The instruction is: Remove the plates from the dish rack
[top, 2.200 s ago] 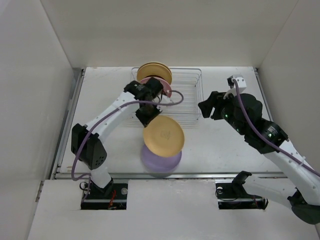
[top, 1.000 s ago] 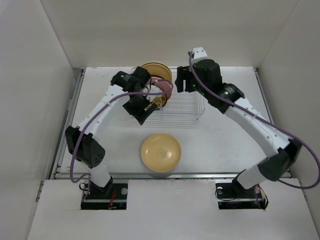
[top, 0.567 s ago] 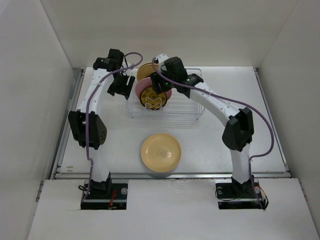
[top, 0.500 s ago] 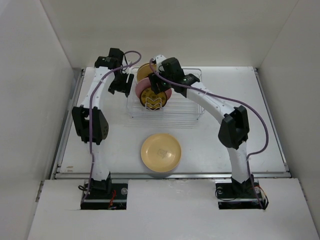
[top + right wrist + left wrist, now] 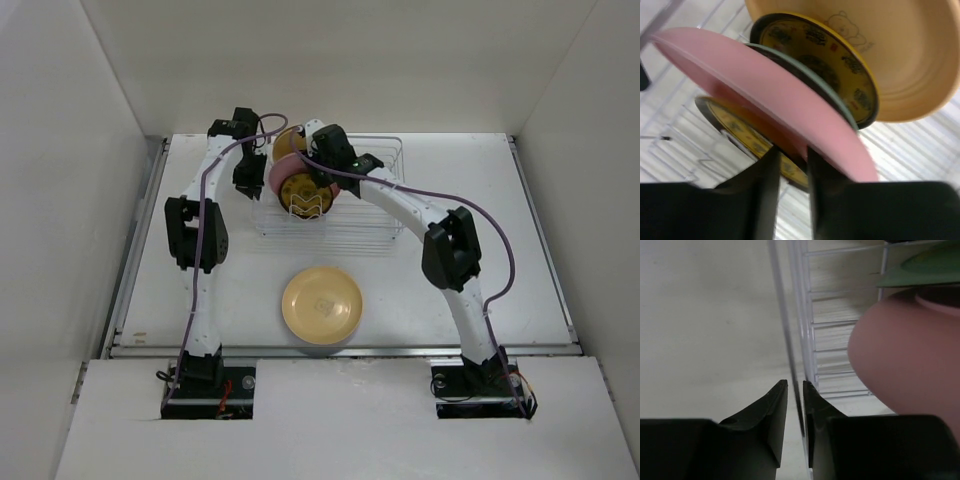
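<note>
Pinching dish rack [image 5: 807, 340] wire with left gripper [image 5: 795, 385], nosing narrowed right gripper [image 5: 792, 149] (grip unclear) at pink plate [image 5: 765, 85] standing inside.

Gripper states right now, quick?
Left gripper: shut on the dish rack, on its rim wire.
Right gripper: at the pink plate; grip cannot be told.

A white tabletop [image 5: 480, 260] filled the middle of the overhead view, flat and matte. Plain white walls closed it in: one on the left [image 5: 70, 200], one at the back [image 5: 340, 60], one on the right [image 5: 590, 150]. A grey metal strip [image 5: 140, 240] ran along the tabletop's left edge. At the near side sat a pale ledge [image 5: 340, 420].
</note>
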Robot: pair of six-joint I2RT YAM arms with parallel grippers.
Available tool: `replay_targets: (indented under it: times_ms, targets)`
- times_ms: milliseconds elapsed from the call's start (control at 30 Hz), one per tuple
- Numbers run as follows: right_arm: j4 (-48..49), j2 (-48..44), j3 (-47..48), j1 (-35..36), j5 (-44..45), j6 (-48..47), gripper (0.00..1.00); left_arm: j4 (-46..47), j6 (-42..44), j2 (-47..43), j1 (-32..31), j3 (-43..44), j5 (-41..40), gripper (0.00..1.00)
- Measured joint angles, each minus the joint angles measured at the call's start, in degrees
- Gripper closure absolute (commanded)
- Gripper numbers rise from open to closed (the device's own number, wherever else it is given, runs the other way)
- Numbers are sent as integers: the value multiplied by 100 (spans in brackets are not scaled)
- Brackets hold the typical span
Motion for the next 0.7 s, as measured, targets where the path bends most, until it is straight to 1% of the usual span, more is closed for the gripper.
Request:
replay_targets:
  times_ms: [33,67,100,133,167,467,700]
  targets:
    - [26,11,0,-11,26,-46,80,-4,-24,20,-26,15,4,87]
    - [31,13,0,-31,63,-111,88,-11,-42,28,-48,26,24,91]
    - [44,13,-9,-44,61,-166,91,-15,-61,50,-63,37,33,99]
    - [55,13,-26,-68,55,-186,93,-28,-85,59,-70,66,44,100]
    - [83,11,-57,-70,70,-197,99,-31,-151,63,-68,72,35,100]
    - [201,-199,-516,-61,109,-372,100,-50,-592,83,-46,96,96,100]
    - [310,-992,-1069,42,570,-603,100,-52,-726,83,-48,96,-28,100]
